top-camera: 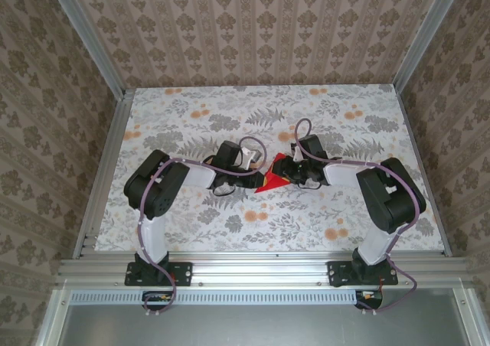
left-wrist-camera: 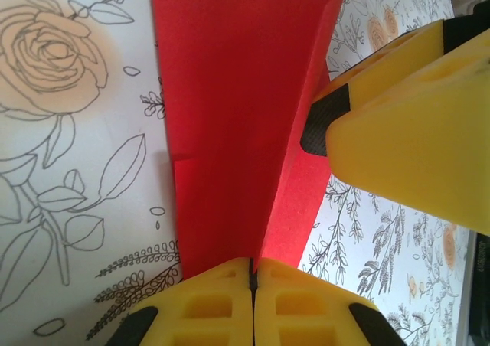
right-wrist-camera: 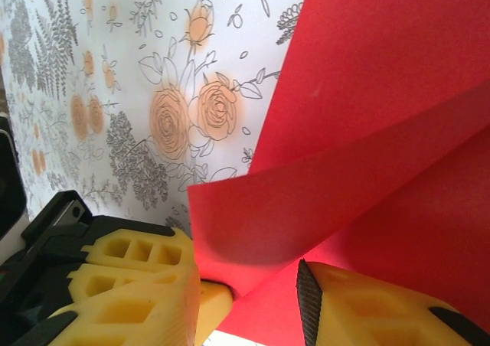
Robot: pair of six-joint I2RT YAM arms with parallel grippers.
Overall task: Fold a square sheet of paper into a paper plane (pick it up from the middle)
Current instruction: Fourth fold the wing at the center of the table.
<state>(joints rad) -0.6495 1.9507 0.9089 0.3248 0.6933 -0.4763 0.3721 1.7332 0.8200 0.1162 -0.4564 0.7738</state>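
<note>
Seen from above, near the middle of the floral table (top-camera: 191, 109): the red sheet of paper (top-camera: 269, 182), raised between the left gripper (top-camera: 256, 170) and the right gripper (top-camera: 288, 170), which meet nose to nose over it. Small at that range and half covered by black wrists and looping cables, so little to read there beyond a pointed lower corner; fingertips of both grippers too dark and crowded to judge from that height. From the left wrist, much plainer: left gripper (left-wrist-camera: 251, 268) pressed together, no gap between the yellow tips, clamped on the paper (left-wrist-camera: 230, 93) where a long crease runs down into the jaws. Two red panels rising from that pinch, the far end cut off by the top of the frame, so full outline unknown; a small step in the left edge, hard to tell whether a tear or a second layer. Right gripper's yellow fingers (left-wrist-camera: 413, 147) close at the right, one black pad just beside the paper's right edge, actual contact unclear. From the right wrist: right gripper (right-wrist-camera: 249, 296) with jaws apart, a curled red flap (right-wrist-camera: 383, 93) bowing down into the space between them. Lower part of that flap lost behind the near fingers and the bottom of the frame, so cannot tell whether either pad presses it. Number of folds and layers impossible to count from any angle.
</note>
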